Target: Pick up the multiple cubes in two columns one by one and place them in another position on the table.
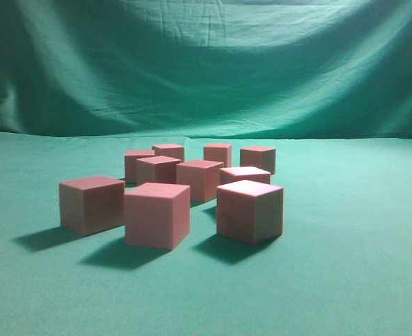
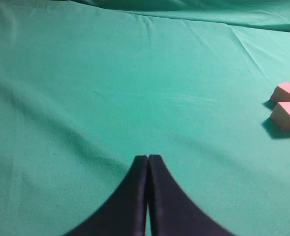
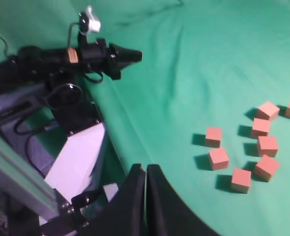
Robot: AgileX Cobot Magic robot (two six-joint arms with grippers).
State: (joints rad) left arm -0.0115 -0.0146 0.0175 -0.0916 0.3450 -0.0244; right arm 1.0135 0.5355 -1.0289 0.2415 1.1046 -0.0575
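Several cubes with reddish-pink tops stand in a loose cluster on the green table (image 1: 345,266). The nearest ones are a left cube (image 1: 91,203), a middle cube (image 1: 157,214) and a right cube (image 1: 250,210). No gripper shows in the exterior view. My left gripper (image 2: 148,158) hovers shut and empty over bare cloth, with two cubes (image 2: 287,114) far off at the right edge. My right gripper (image 3: 145,168) is shut on nothing near the table's edge. The cluster of cubes (image 3: 260,147) lies well to its right.
A wrinkled green backdrop (image 1: 206,63) hangs behind the table. In the right wrist view, the other black arm with a small camera (image 3: 98,51) and a white base (image 3: 76,157) stand off the table's left edge.
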